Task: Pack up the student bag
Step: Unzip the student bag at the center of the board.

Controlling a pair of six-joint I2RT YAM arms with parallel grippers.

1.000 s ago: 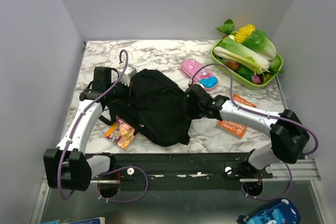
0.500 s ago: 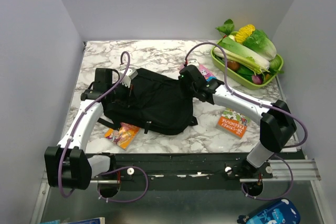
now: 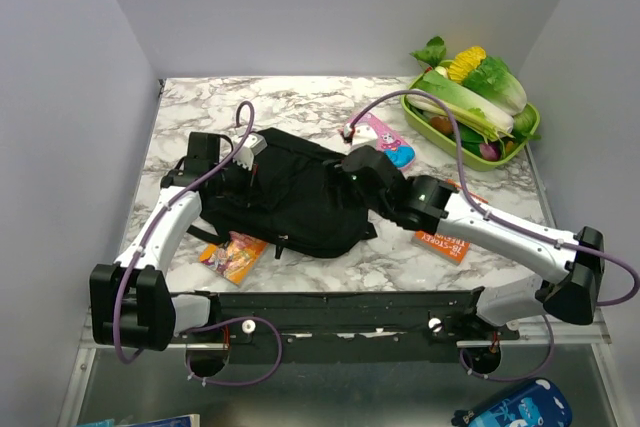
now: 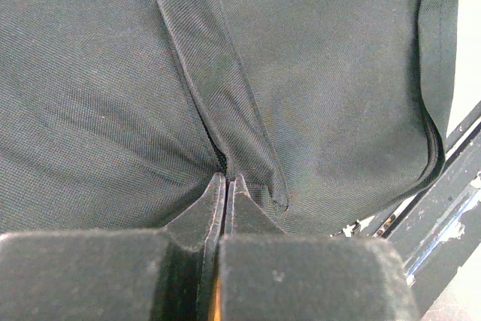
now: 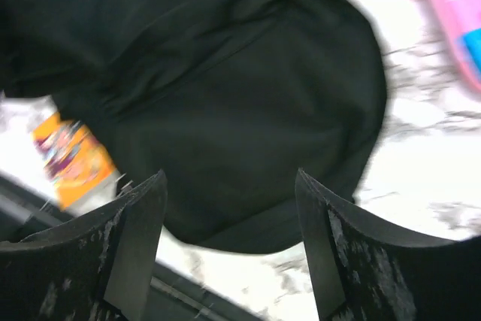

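Table (image 3: 300, 102), marble top, checked from overhead and both wrist cams. Student bag (image 3: 295, 197): black fabric, lying flat at centre-left of table, nearer the front edge than the back wall, between the 2 arms. L gripper (image 4: 225, 186): jaws pressed together, no gap visible, tips pinching a raised ridge of the bag's fabric; it sits at the bag's rear-left corner in the overhead view. R gripper (image 5: 229, 186): jaws wide apart, nothing between them, positioned above the bag's right side; cannot tell whether the fingers touch the fabric. R wrist view is motion-blurred. Other items: orange printed packet (image 3: 232, 255) at the bag's front-left, partly tucked under its edge. Pink pencil case (image 3: 382, 139) w/ blue patch just beyond the bag's rear-right, apart from it. Orange book (image 3: 445, 242) on the right, partly covered by the R arm. Green tray (image 3: 530, 132) at the rear-right corner, loaded w/ leafy veg, a yellow item and 1 dark red item; well apart from the bag. Blue case (image 3: 515, 407) lies below the front rail, off the table. Purple cable loops over each arm.
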